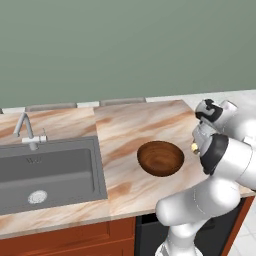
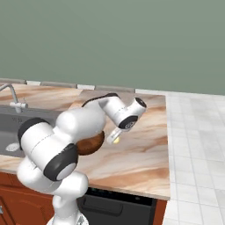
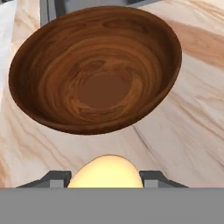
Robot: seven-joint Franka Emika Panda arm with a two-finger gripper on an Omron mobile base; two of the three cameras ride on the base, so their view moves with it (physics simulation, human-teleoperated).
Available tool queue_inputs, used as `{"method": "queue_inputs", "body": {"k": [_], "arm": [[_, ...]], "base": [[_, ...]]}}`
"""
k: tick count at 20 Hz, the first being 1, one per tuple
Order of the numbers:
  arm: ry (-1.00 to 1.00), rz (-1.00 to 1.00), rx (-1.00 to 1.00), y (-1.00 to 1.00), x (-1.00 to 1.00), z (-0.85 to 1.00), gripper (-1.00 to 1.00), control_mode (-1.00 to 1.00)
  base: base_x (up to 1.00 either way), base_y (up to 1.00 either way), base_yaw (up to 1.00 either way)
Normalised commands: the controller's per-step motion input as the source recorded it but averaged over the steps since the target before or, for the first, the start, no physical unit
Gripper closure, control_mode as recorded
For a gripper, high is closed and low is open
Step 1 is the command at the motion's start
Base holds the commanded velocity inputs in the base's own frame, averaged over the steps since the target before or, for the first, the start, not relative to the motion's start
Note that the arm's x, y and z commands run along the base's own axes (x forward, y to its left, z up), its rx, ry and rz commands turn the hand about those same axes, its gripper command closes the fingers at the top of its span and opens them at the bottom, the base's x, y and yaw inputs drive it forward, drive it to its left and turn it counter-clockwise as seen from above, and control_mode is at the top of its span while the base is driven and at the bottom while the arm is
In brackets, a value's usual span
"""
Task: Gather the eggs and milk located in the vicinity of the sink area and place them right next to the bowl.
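Eggs: one egg [image 3: 106, 171], clamped in the tool [image 3: 105, 178] just beside one bowl [image 3: 98, 72] on the counter [image 1: 135, 125]; one sink [image 1: 47, 172] lies well apart.

The left base view looks forward and down from behind the arm, with the sink [image 1: 50, 172] at lower left, the bowl [image 1: 160, 158] at centre and the marble counter [image 1: 135, 125] running across the frame. The right base view looks over the same counter [image 2: 140, 149] from the other side, the sink [image 2: 9, 132] at its left edge and the bowl [image 2: 90, 144] half hidden by the arm. The hand view sits close above the counter [image 3: 192, 122], facing the bowl [image 3: 98, 70], which spans its upper half.
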Motion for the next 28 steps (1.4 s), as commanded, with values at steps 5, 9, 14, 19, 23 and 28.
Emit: {"method": "queue_inputs", "body": {"k": [5, 9, 14, 19, 23, 28], "arm": [[0.0, 0.0, 0.06, 0.0, 0.0, -0.51, 1.0, -1.0], [0.0, 0.0, 0.01, 0.0, 0.0, -0.3, 1.0, -1.0], [0.0, 0.0, 0.01, 0.07, 0.0, -0.14, 1.0, -1.0], [0.0, 0.0, 0.0, 0.36, 0.0, -0.22, 1.0, -1.0], [0.0, 0.0, 0.0, 0.15, 0.0, -0.31, 1.0, -1.0], [0.0, 0.0, 0.0, 0.0, 0.0, -0.43, 1.0, -1.0]], "base": [[0.0, 0.0, 0.0], [0.0, 0.0, 0.0], [0.0, 0.0, 0.0], [0.0, 0.0, 0.0], [0.0, 0.0, 0.0], [0.0, 0.0, 0.0]]}}
